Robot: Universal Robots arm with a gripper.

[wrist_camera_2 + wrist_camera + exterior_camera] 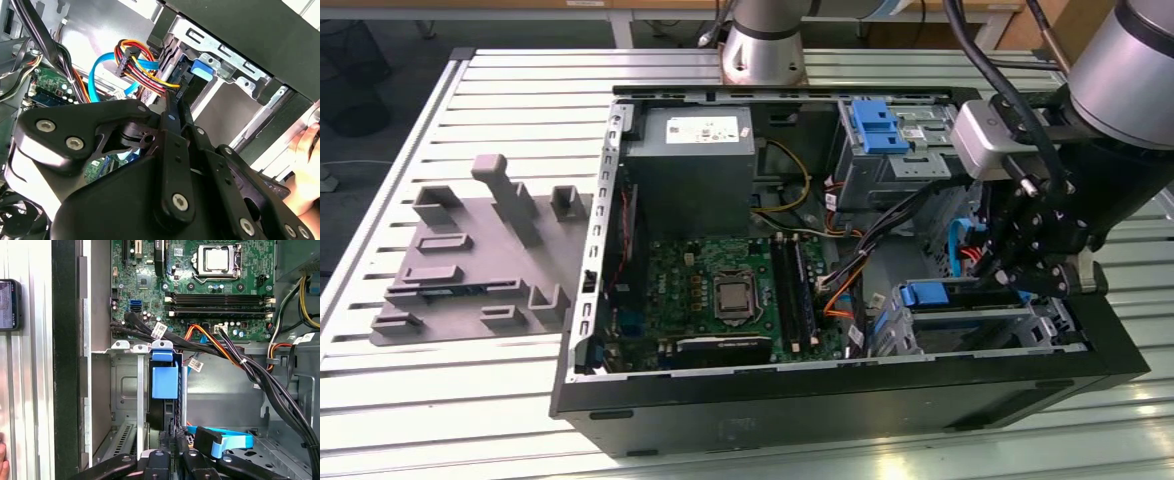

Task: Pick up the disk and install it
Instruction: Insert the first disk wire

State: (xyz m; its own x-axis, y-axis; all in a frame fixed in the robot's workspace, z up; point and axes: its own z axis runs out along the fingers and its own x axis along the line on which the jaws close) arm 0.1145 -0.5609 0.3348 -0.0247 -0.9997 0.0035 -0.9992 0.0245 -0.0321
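**Gripper at drive cage, disk seated in bay**

Gripper point(1031, 262) sits inside the open computer case point(854, 400), fingers pinched close together at the edge of the disk point(164, 385). Whether they grasp it, cannot tell. Disk stands upright in the metal drive cage point(117, 390), cables point(235, 360) crowd beside it. Grey fixture block point(474, 260) lies well apart on the table point(400, 400).

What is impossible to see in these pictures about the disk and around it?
1. Label and flat faces of the disk: in the first wrist view it stands edge-on in the cage, whose walls hide them.
2. How deep the disk sits: in the exterior view the gripper covers it.
3. The hand: in the second wrist view the picture's edge cuts it off, so what it touches is unknown.
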